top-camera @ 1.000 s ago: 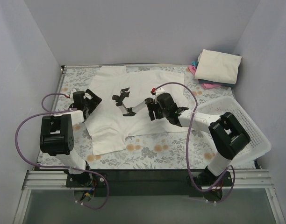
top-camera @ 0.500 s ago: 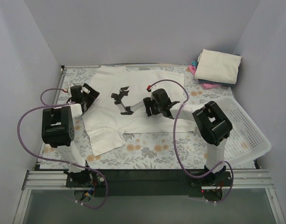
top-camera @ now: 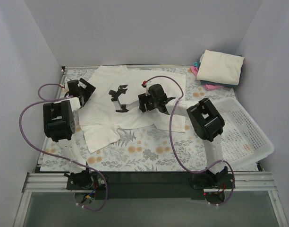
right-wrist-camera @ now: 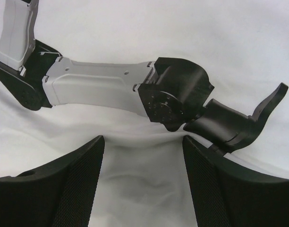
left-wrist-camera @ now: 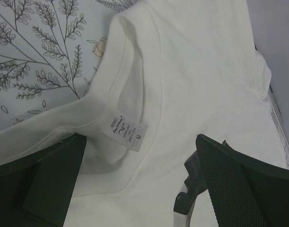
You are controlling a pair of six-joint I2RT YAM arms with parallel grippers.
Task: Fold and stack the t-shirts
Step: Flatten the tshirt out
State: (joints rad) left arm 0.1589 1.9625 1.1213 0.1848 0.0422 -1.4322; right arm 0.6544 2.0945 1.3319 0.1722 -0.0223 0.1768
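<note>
A white t-shirt lies spread flat on the table, collar to the left. In the left wrist view its collar and size label show. My left gripper is open, low over the collar. My right gripper is open over the middle of the shirt, with a crease of cloth between the jaws. The right wrist view also shows a robot arm printed on the cloth. A stack of folded t-shirts stands at the back right: cream on top, pink and blue under it.
A white lattice basket sits at the right edge, beside the right arm. The floral tablecloth shows in front of the shirt. Grey walls close the table on the left, back and right. Purple cables loop off both arms.
Both grippers have moved toward the far left. The spread shirt has slid the same way, baring more tablecloth in front. Both grippers stay open.
</note>
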